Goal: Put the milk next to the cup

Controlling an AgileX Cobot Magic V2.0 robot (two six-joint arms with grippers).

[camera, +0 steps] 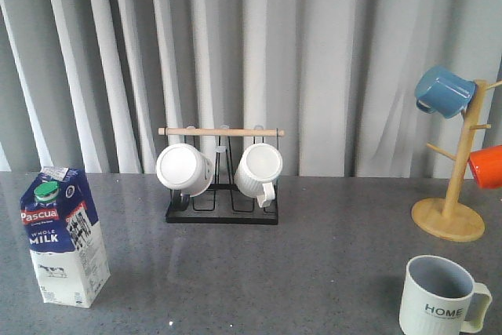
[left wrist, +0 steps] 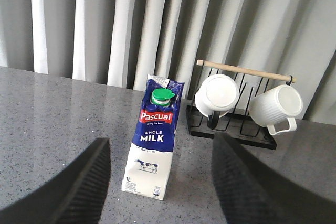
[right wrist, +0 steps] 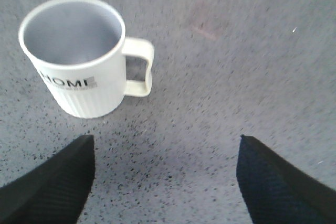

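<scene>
I line up my left end effector [left wrist: 160,182], partly open and empty, on the milk [left wrist: 154,145]: tall, tippy, slick carton, best gripped mid-body

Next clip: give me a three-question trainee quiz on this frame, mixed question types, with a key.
1. True or false: the tall blue-and-white milk carton stands upright on the grey speckled table.
2. The pale smooth "HOME" mug sits near which front corner of the table, seen from the front? A) left B) right
3. Fill in: the left pincer is ____, with nothing between its fingers.

Key: 1 true. 2 B. 3 open; the carton stands beyond it, untouched. The right pincer is open too, near the mug.
</scene>
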